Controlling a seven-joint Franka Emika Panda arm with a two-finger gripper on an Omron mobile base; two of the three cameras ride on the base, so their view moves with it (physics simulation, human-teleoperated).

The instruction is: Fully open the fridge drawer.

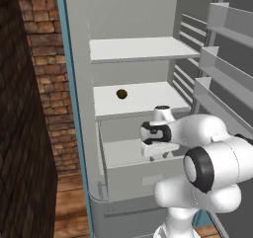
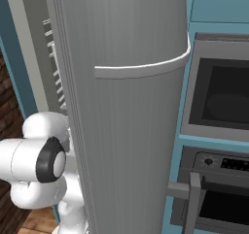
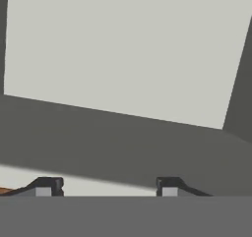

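The fridge stands open in front of me, and the fridge drawer point(image 1: 133, 170) sits at the bottom of its compartment, below two flat white shelves point(image 1: 141, 48). It is a wide, pale grey box with a tall flat front panel, and a small rectangular recess shows near the middle of that front. It is pulled partway out, so its open top and pale floor are in sight from above.

On the lower shelf, near its left side, lies a small brownish round object point(image 1: 121, 94). Narrow grey door bins point(image 1: 225, 74) line the inside of the open fridge door point(image 2: 131, 121) on the right.

The gripper point(image 3: 106, 186) hangs right over the drawer, the white hand pointing down into it. From the hand's own camera the two dark fingertips point(image 3: 47, 186) stand well apart with nothing between them, so the hand is released and empty. Beyond them lies the pale inner floor of the drawer, with a darker grey wall crossing in front of it.

From the right side, the ribbed grey outer face of the door blocks the drawer, and a built-in oven point(image 2: 219, 107) sits beyond it in a teal cabinet.
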